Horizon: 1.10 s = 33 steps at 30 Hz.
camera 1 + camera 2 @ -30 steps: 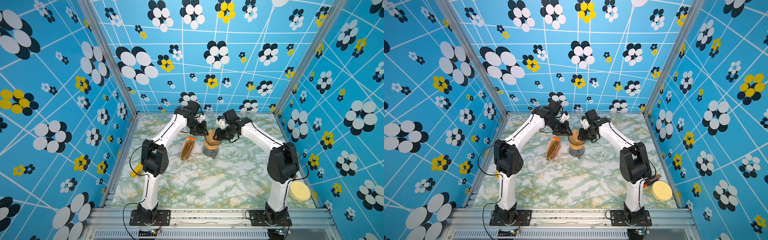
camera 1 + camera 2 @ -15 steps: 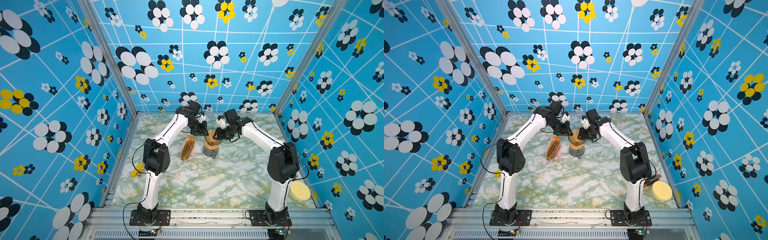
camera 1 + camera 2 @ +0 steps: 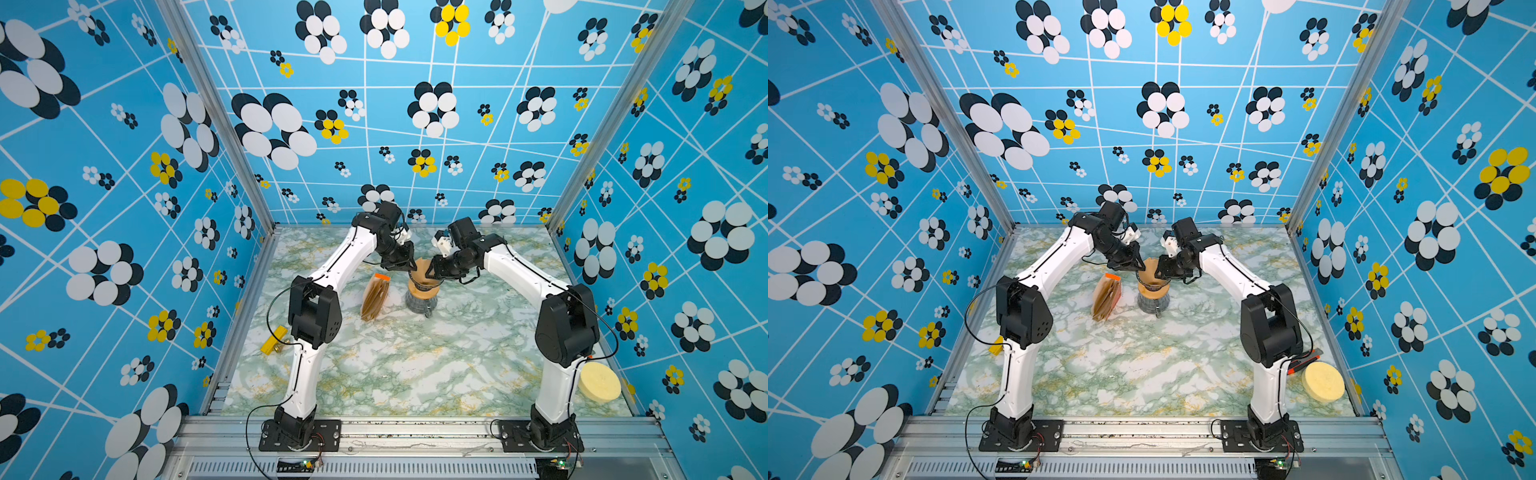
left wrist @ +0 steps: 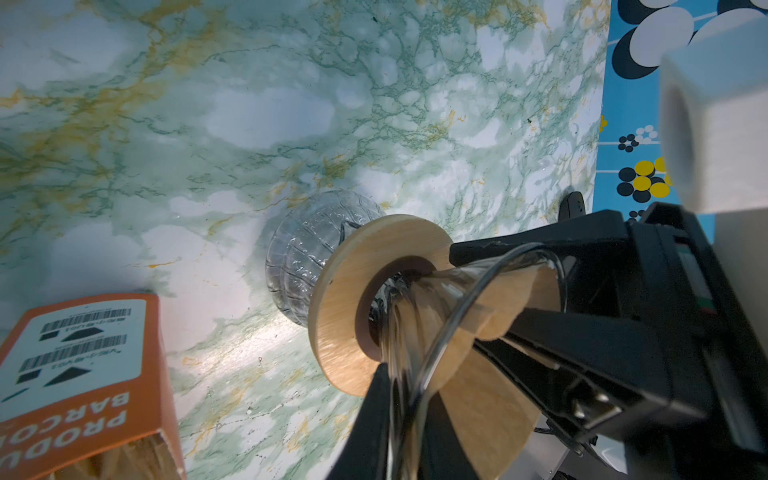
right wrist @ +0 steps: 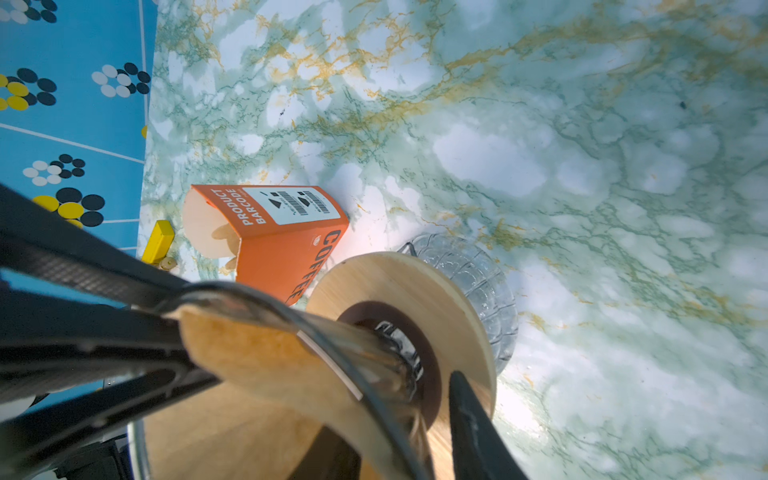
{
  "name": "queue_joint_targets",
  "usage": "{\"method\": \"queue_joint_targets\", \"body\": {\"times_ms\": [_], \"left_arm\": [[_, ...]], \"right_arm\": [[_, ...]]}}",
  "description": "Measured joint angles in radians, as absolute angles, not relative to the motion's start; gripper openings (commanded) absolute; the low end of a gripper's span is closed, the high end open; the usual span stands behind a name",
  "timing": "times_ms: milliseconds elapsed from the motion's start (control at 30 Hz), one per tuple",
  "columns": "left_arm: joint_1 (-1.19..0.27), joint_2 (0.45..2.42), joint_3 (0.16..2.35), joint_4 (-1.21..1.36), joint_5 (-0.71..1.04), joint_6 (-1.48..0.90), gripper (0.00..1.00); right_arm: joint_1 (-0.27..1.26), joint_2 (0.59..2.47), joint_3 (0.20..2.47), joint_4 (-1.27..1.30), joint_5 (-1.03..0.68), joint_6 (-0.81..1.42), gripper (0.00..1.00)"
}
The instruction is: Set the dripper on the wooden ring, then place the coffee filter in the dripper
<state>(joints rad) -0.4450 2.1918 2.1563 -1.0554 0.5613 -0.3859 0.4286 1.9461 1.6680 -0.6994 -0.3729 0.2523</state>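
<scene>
Both top views: your two grippers meet over one stack near the back of the marble table [image 3: 415,374]. The left gripper [image 3: 410,266] and right gripper [image 3: 430,273] crowd that spot, so from above you can hardly make out the glass. Only a tan peak of the coffee filter [image 3: 422,266] shows between them.

Left wrist view: the dripper [image 4: 419,316] sits point-down in the wooden ring [image 4: 345,299], which rests on the glass jug [image 4: 299,257]. The coffee filter is inside the glass cone, with its upper edge standing past the rim. The frame cuts off one flap. One left finger lies outside the glass. The other runs in over the rim and disappears behind the paper. The jaws stand nearly together, clamped across the dripper's wall with the paper against it.

Right wrist view: the right jaws stand apart, astride the dripper's wall. One finger is outside by the ring and the other is half hidden by the paper. You cannot tell whether they press on anything.

The ring and the ribbed glass hide how deep the filter's point sits.

The packet of filters [image 3: 374,297] lies just beside the jug; the left wrist view crops it to its orange tag. The left arm partly hides a yellow block [image 3: 274,338]. A yellow disc [image 3: 598,380] lies by the right arm's base. A white block [image 4: 715,124] at the frame's edge is too blurred to identify.
</scene>
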Motion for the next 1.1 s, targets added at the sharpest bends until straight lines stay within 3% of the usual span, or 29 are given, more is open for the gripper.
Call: {"method": "queue_joint_targets", "body": {"times_ms": [133,1100], "left_arm": [[-0.444,2.192,2.156,-1.055,0.561,-0.386,0.15],[-0.444,2.205,2.157,-1.056,0.569,-0.4,0.31]], "right_arm": [[0.428,1.946,1.674,-0.702,-0.373,0.255,0.43],[0.427,1.912,1.702,-0.729,-0.367,0.248,0.47]]}}
